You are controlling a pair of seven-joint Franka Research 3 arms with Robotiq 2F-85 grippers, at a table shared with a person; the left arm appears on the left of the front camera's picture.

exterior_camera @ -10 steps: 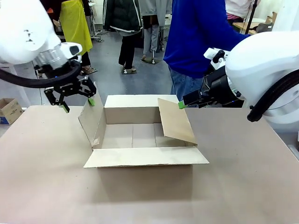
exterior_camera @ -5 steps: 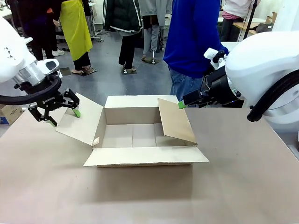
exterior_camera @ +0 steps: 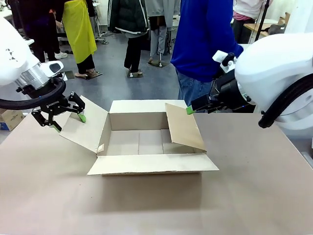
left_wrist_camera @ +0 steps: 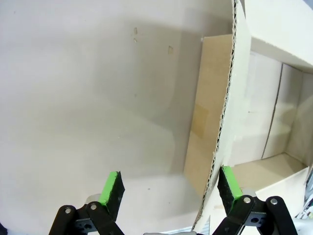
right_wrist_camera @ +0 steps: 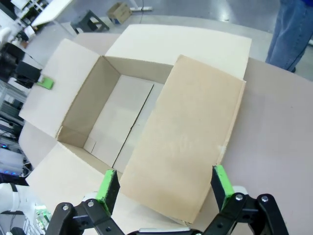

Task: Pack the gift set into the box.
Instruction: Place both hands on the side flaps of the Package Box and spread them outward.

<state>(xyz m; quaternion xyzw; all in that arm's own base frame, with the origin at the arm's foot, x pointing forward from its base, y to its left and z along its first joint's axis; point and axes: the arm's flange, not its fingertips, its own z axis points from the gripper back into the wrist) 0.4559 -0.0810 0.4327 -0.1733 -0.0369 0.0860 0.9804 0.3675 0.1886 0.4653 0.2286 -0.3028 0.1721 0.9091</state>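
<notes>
Gaping: one brown rectangular cardboard box (exterior_camera: 139,121), floor partly hidden by flaps (exterior_camera: 185,126); left tool (exterior_camera: 71,124), right tool (right_wrist_camera: 164,172) are spread apart.

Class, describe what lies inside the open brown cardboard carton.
Inside the brown cardboard carton, only its bare floor shows, with nothing packed. The inward-leaning right flap covers the floor strip beneath it.
</notes>
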